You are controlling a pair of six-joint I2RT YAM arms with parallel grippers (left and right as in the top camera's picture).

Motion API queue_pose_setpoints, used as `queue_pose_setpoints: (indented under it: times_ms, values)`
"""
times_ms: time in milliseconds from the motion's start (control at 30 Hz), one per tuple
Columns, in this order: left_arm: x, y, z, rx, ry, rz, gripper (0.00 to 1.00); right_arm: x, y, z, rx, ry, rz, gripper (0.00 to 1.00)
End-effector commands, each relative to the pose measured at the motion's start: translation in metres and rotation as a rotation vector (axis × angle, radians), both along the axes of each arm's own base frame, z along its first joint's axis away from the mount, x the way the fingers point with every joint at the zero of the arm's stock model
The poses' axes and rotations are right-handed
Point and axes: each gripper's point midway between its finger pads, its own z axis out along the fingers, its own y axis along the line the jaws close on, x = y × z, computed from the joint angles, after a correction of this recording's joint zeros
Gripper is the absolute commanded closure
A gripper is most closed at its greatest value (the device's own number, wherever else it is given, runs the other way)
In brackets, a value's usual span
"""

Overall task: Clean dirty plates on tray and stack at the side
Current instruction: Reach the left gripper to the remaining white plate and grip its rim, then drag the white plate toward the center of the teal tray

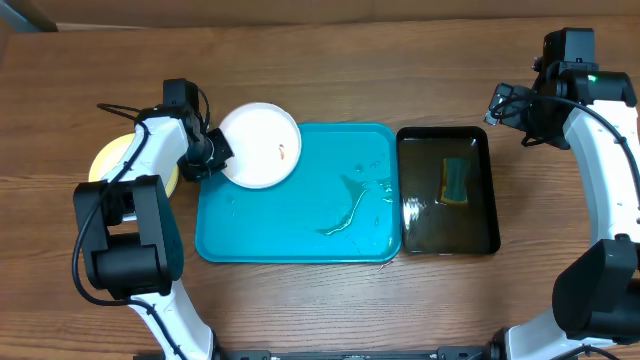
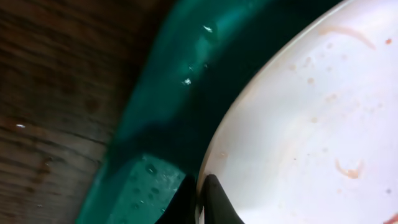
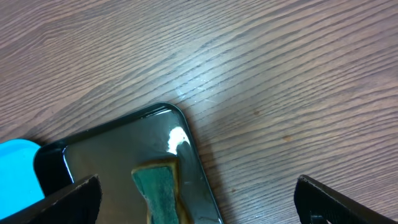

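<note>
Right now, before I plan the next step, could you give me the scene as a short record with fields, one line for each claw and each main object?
left claw: shut on the rim of the white plate
white plate: over the upper-left corner of the turquoise tray; orange smear visible
turquoise tray: wet, no other plate on it
yellow-green plate: on the table left of the turquoise tray, partly under the left arm
right claw: open, holding nothing
black tray: right of the turquoise tray; green sponge lies in it
</note>
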Motion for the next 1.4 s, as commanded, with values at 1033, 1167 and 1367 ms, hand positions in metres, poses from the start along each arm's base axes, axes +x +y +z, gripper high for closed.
queue_pose_setpoints:
  times_ms: [1033, 1167, 1367]
  values:
    - [-0.042, -0.043, 0.017, 0.121, 0.110, -0.262, 0.45, 0.002, 0.000, 0.008, -0.010, -0.021, -0.003, 0.00]
    - [-0.027, -0.044, 0.014, 0.124, 0.056, -0.258, 0.47, 0.002, 0.000, 0.008, -0.010, -0.021, -0.003, 0.00]
    - [-0.017, -0.042, 0.012, 0.138, 0.019, -0.253, 0.49, 0.002, 0.000, 0.008, -0.010, -0.021, -0.003, 0.00]
